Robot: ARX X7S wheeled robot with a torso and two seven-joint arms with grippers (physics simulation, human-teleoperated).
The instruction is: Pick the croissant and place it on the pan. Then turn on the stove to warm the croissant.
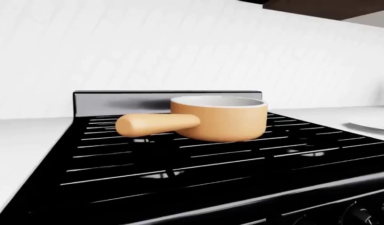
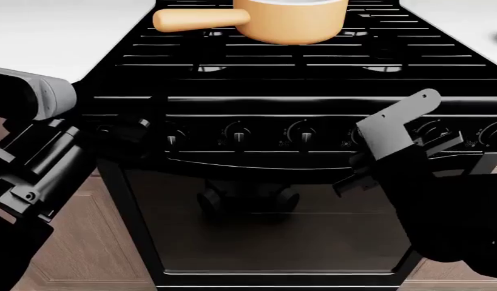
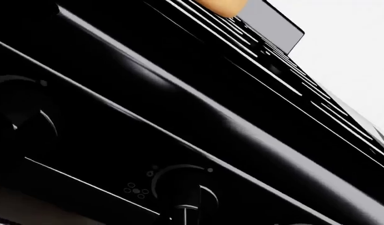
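The orange-tan pan stands on the back burner of the black stove, its handle pointing left. It also shows in the left wrist view, where its inside is partly hidden by its rim. The croissant shows in no view. My left gripper hangs in front of the leftmost knobs; it is dark against the stove front. My right gripper is at the right end of the knob row. The right wrist view looks up close at a knob. No jaws show clearly.
A white plate's edge lies on the counter right of the stove. White counter flanks the stove on the left. The glass oven door and wooden cabinet fronts are below.
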